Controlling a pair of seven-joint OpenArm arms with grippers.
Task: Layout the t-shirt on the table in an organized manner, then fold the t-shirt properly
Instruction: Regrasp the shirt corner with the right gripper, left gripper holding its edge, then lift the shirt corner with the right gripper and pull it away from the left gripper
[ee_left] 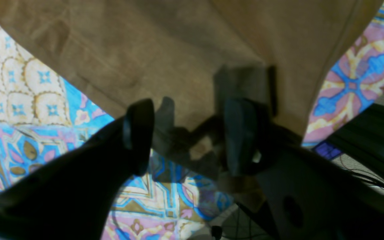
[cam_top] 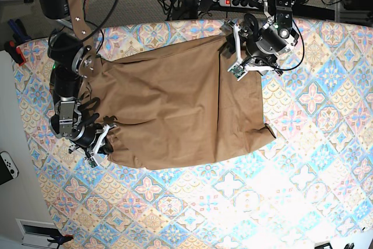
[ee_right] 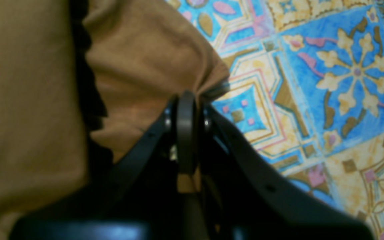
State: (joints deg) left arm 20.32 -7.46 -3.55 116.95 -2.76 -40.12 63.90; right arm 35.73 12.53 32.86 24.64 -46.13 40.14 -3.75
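still at layout, no fold yet: t-shirt [cam_top: 175,109] rumpled across the table [cam_top: 303,190] (far-left half), right gripper [ee_right: 186,100] pinched shut on a bunched edge, left gripper [ee_left: 187,133] gaping over another, holding nothing.

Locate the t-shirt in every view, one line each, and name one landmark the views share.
Left wrist: the t-shirt fills the top, running down to the open left pincer.
Right wrist: it fills the left half, a bunched edge clamped in the right pincer.
Base: it lies spread across the centre.
Shared landmark: the tile-patterned table cloth around the shirt.
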